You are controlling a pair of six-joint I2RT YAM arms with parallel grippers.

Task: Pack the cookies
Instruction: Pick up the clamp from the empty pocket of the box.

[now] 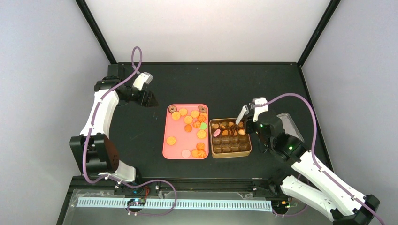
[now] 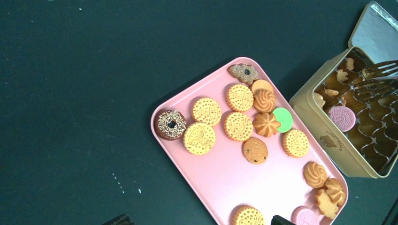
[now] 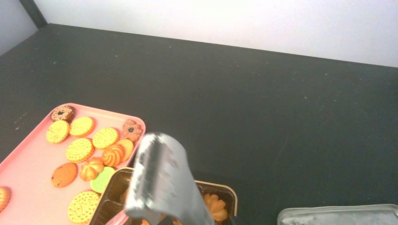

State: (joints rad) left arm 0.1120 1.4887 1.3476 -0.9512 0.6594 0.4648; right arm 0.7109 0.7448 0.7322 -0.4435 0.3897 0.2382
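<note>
Step in hand, my read: mid-transfer, tray to tin. All positions are relative to the pink tray (image 2: 220, 183).

left gripper (image 1: 151, 100): over bare table off the tray's far-left corner, fingers spread wide, empty. Looks idle.

cookies (image 2: 238, 126): most lie loose on the tray. I count 17:
- 6 dotted yellow rounds (image 2: 199, 138)
- 5 orange swirls (image 2: 266, 124) (the near-right pair overlaps, maybe off by one)
- 1 plain orange disc (image 2: 262, 86)
- 1 choc-chip round (image 2: 255, 150)
- 1 green disc (image 2: 282, 119)
- 1 pink disc (image 2: 305, 216)
- 1 chocolate donut (image 2: 170, 124)
- 1 dark brown flower (image 2: 244, 72)

gold tin (image 2: 328, 140): 1, open, just right of the tray; cannot tell if touching. At least 5 packed: 4 orange in the far row, 1 pink sandwich biscuit (image 2: 341, 117) in the next row. The metal tongs (image 2: 378, 75) hide some cups; most others look empty.

right gripper (image 1: 252, 117): clamped on the metal tongs, 1 pair. Blade tips hover over the tin, right of the tray, slightly parted, no cookie visible between them.

lid (image 1: 290, 123): 1, flat on the table, furthest right of the tray, past the tin.

Next move, as I judge it: swing the tongs left over the tray and straddle one cookie clear of its neighbours (choc-chip round looks easiest). Then squeeze, lift, drop in an empty cup. Risk: flat discs skating out of the blades.
</note>
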